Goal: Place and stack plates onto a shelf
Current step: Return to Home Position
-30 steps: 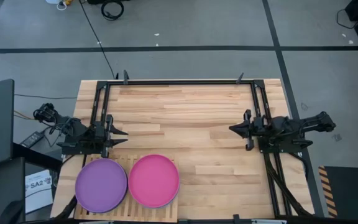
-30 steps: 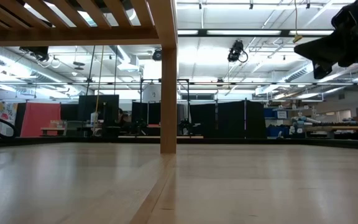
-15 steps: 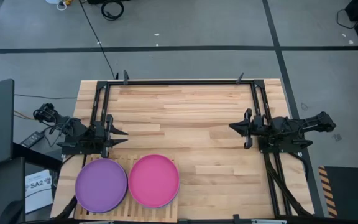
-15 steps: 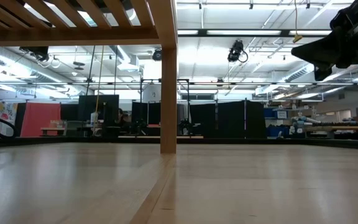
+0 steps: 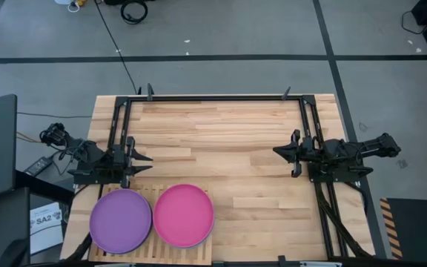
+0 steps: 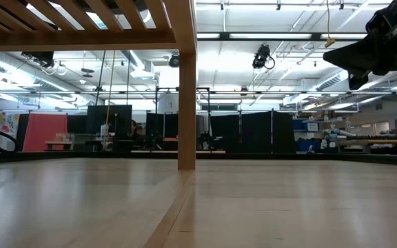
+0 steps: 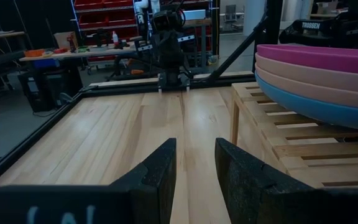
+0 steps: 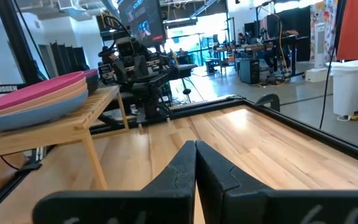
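Two stacks of plates rest on the slatted wooden shelf [image 5: 145, 193] at the table's near left. One stack is topped by a purple plate [image 5: 121, 220], the other by a magenta plate [image 5: 184, 215]. In the left wrist view the magenta plate [image 7: 328, 55] lies on two salmon pink plates [image 7: 316, 78] and a blue plate [image 7: 309, 102]. My left gripper [image 5: 148, 162] hovers open just beyond the shelf's far edge. My right gripper [image 5: 275, 153] is shut over the table's right half, well away from the shelf. Both grippers are bare.
A black metal frame [image 5: 213, 98] runs along the table's far edge and both sides. Bare butcher-block tabletop [image 5: 221, 141] lies between the two grippers. The shelf stands on legs [image 6: 187, 103], with open room beneath it.
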